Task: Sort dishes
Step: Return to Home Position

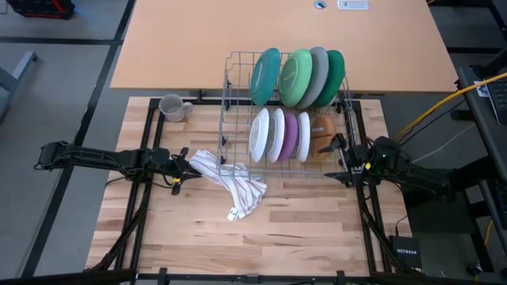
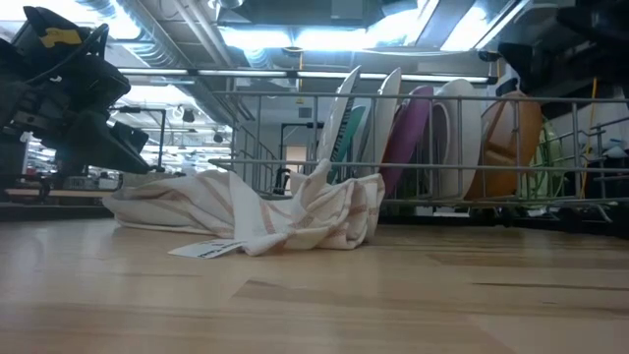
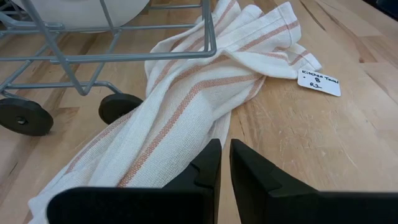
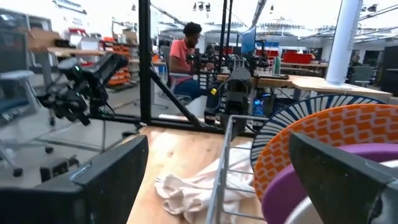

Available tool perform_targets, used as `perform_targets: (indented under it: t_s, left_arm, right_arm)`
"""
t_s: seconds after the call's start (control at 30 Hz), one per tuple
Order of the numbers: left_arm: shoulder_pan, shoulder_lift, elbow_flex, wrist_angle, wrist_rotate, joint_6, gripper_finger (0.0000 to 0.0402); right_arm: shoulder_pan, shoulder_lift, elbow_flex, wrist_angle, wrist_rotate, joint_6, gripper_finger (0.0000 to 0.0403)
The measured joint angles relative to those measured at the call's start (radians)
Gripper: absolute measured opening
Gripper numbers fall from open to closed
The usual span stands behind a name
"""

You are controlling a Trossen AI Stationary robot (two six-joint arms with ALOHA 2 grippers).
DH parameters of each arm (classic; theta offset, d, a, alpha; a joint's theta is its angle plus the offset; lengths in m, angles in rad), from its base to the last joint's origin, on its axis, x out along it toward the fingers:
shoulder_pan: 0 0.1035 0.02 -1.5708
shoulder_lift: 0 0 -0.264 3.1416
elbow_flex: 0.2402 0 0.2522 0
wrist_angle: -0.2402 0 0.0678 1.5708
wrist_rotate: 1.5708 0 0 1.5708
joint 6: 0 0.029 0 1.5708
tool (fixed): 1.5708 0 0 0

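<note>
- Reading the paper tag (image 3: 320, 82) on the striped cloth (image 3: 186, 93): the handwriting seems to say "Kitchen Towel", with an 8 and "R2" beneath. A small black box (image 1: 408, 253) beyond the right arm's side of the wire rack (image 1: 228, 95) bears the word NETGEAR.
- Four large plates stand on edge in the rack's far row: a teal plate (image 1: 265, 77), a light green plate (image 1: 295, 77), a grey plate (image 1: 318, 73) and a dark green plate (image 1: 338, 75).
- The rack's near row holds small white plates (image 1: 259, 133) with a purple plate (image 1: 289, 136) between them. A brown bowl (image 1: 323, 131) sits at the end nearest the right arm. In the right wrist view the plate beyond the purple one shows an orange lattice pattern, and a plate with dark blue stripes stands behind it.
- A grey mug (image 1: 173, 107) stands upright on the wooden desk (image 1: 317, 237) outside the rack, off the far corner on the left arm's side and apart from the wires.
- The cloth lies crumpled on the desk against the rack's near corner on that same side.
- The left arm lies low and stretched toward the rack. The left end effector (image 3: 224, 152) sits over the cloth, its fingers clenched to a slim gap with nothing between them.
- The right arm reaches in from the opposite side. The right end effector (image 4: 217, 146) is at the rack's near corner beside the brown bowl, released, with fingers spread wide and empty.
- A person (image 4: 183, 53) in a pink top sits in the room beyond the rack.
</note>
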State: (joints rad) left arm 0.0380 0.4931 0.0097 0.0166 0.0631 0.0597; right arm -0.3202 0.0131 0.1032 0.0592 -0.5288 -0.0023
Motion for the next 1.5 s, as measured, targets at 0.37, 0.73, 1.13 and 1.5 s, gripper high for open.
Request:
perform_targets:
  t_s: [0.37, 0.73, 1.13, 1.5]
  left_arm:
    - [0.0, 0.0, 0.0, 0.0, 0.0, 0.0, 0.0027]
    - [0.0, 0.0, 0.0, 0.0, 0.0, 0.0, 0.0027]
    - [0.0, 0.0, 0.0, 0.0, 0.0, 0.0, 0.0027]
    - [0.0, 0.0, 0.0, 0.0, 0.0, 0.0, 0.0027]
  right_arm:
    - [0.0, 0.0, 0.002, -0.049, 0.02, -0.039, 0.0387]
    - [-0.001, 0.003, -0.004, -0.082, 0.03, -0.025, 0.0387]
    - [-0.001, 0.003, -0.003, -0.088, 0.024, -0.03, 0.0387]
    - [-0.001, 0.003, -0.002, -0.088, 0.023, -0.032, 0.0387]
